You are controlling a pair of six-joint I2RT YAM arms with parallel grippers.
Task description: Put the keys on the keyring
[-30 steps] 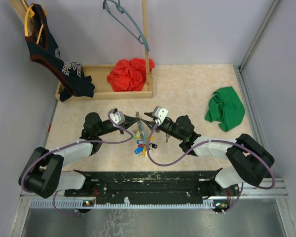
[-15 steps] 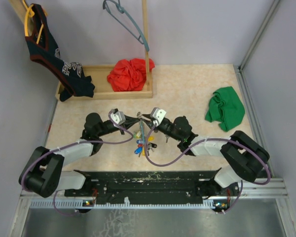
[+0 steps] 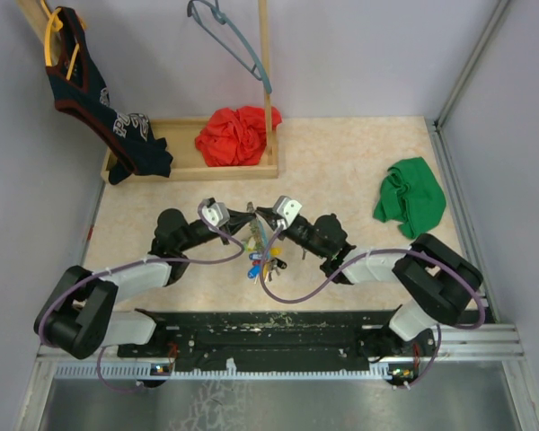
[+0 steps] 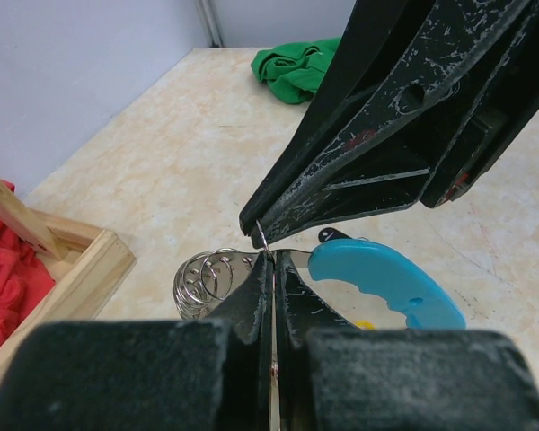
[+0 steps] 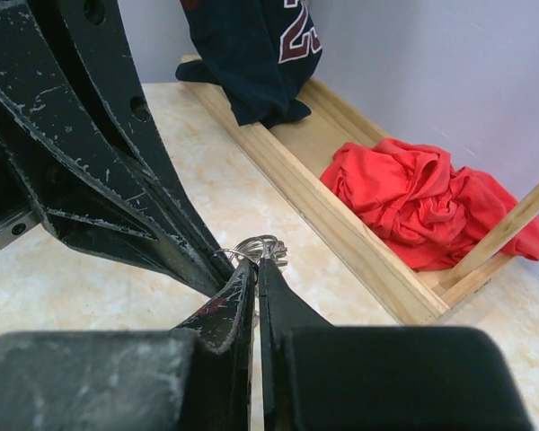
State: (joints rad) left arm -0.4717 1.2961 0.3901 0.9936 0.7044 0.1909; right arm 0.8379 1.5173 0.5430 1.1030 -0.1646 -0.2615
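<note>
Top external view: over the table (image 3: 359, 162), the left tool (image 3: 250, 218) and right tool (image 3: 269, 218) meet tip to tip, both pressed together. The left pinches the keyring (image 4: 382, 283), grey with a light-blue section; coloured-headed keys (image 3: 257, 263) dangle below, and the right nips a thin silver split ring (image 5: 268, 245).

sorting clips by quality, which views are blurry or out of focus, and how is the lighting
Left wrist: the left gripper blurs at its near body, tips sharp. Right wrist: the same for the right gripper; the red cloth is crisp. Top external: even light, but the keys are too small to tell apart.
</note>
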